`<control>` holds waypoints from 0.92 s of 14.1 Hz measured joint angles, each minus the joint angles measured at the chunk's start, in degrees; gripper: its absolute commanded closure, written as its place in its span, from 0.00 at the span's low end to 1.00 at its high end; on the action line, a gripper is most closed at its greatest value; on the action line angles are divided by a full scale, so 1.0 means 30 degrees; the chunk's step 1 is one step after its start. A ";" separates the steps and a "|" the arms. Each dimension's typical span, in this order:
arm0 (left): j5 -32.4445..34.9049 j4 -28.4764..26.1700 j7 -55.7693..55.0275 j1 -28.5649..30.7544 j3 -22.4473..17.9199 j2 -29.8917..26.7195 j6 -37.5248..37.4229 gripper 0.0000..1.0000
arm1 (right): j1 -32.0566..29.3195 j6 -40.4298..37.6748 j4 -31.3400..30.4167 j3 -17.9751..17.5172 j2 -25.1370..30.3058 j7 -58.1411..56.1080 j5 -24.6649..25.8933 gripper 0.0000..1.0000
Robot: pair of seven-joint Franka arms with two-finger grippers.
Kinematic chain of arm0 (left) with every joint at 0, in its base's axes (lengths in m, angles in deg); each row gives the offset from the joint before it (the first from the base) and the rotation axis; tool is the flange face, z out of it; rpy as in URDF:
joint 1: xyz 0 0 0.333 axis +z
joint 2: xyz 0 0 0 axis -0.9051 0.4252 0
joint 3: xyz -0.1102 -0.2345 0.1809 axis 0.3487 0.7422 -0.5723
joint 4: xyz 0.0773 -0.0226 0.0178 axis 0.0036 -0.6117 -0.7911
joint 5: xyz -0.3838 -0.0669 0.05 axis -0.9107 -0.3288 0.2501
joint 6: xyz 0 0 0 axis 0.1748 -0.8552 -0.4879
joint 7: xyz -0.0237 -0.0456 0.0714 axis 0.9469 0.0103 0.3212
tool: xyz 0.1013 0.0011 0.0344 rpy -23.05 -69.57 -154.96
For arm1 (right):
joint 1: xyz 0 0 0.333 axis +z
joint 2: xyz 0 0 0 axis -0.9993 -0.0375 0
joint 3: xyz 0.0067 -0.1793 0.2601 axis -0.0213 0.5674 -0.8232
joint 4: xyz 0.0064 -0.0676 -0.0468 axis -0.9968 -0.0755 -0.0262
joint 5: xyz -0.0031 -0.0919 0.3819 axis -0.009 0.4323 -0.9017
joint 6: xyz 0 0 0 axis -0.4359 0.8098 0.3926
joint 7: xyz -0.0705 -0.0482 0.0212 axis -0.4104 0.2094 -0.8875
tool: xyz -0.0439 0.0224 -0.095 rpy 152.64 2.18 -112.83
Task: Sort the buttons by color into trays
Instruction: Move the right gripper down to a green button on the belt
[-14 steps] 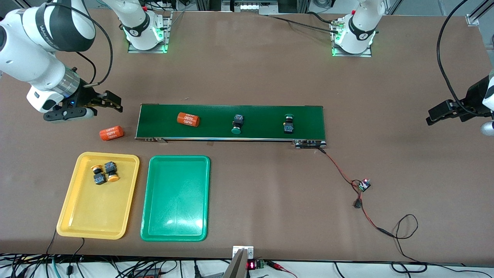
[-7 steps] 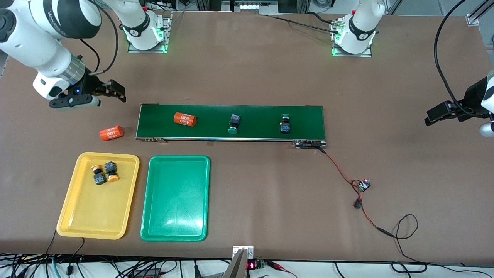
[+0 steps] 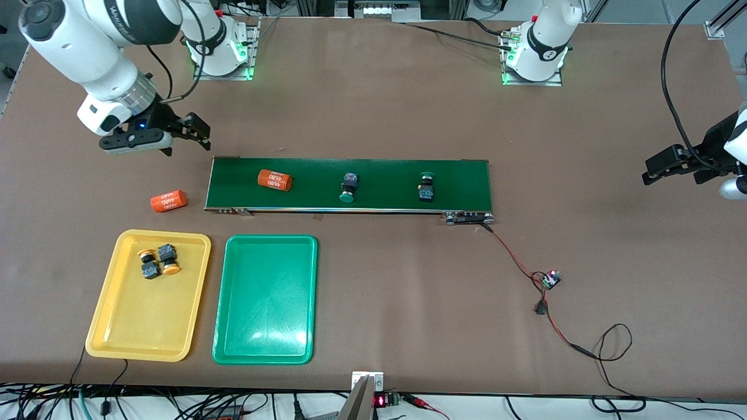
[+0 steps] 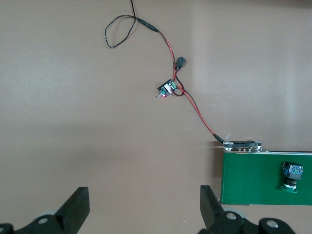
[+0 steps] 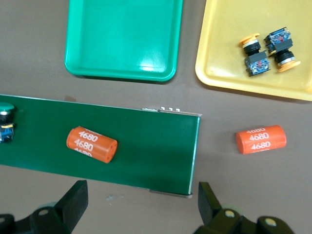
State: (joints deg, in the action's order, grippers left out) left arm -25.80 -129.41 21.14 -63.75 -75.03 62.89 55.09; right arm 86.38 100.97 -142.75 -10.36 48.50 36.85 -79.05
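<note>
Brown table [image 3: 373,105] bears a green belt [image 3: 385,175]; both end effectors [image 3: 195,131] [image 3: 656,169] gape empty.

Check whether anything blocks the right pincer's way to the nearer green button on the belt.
The orange cylinder lies on the conveyor belt between the open right pincer and the green button. Approaching from above would probably clear it.

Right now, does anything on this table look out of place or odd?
One orange cylinder lies on its side on the bare table, off the end of the green belt, while its twin rides on the belt. The green tray holds nothing, and both green buttons sit on the belt.
</note>
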 measured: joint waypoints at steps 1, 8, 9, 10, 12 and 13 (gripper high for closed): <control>0.0000 -0.0003 -0.0216 0.0004 -0.0023 0.0000 -0.0042 0.00 | -0.0001 0.0474 -0.0211 -0.0313 -0.0004 0.0490 -0.0011 0.00; 0.0000 -0.0757 -0.0550 0.0010 -0.0112 -0.0351 0.0277 0.00 | -0.0001 0.2726 -0.0733 -0.2416 -0.0864 0.3010 -0.0042 0.00; 0.0000 -0.0829 -0.0550 -0.0004 -0.0109 -0.0413 0.0356 0.00 | -0.0001 0.3144 -0.0774 -0.2539 -0.1173 0.3087 -0.0043 0.00; 0.0000 -0.0861 -0.0550 -0.0014 -0.0105 -0.0457 0.0397 0.00 | -0.0002 0.3473 -0.0781 -0.2582 -0.1480 0.3108 -0.0044 0.00; 0.0000 -0.0881 -0.0550 -0.0028 -0.0105 -0.0500 0.0476 0.00 | -0.0003 0.4025 -0.0783 -0.2597 -0.1963 0.3109 -0.0044 0.00; 0.0000 -0.0883 -0.0549 -0.0032 -0.0105 -0.0504 0.0569 0.00 | -0.0001 0.4294 -0.0806 -0.2615 -0.2124 0.3109 -0.0044 0.00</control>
State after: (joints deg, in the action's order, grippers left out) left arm -25.80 -132.06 19.49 -63.84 -75.35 61.38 56.79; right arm 86.38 113.86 -145.17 -18.20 42.13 46.18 -79.18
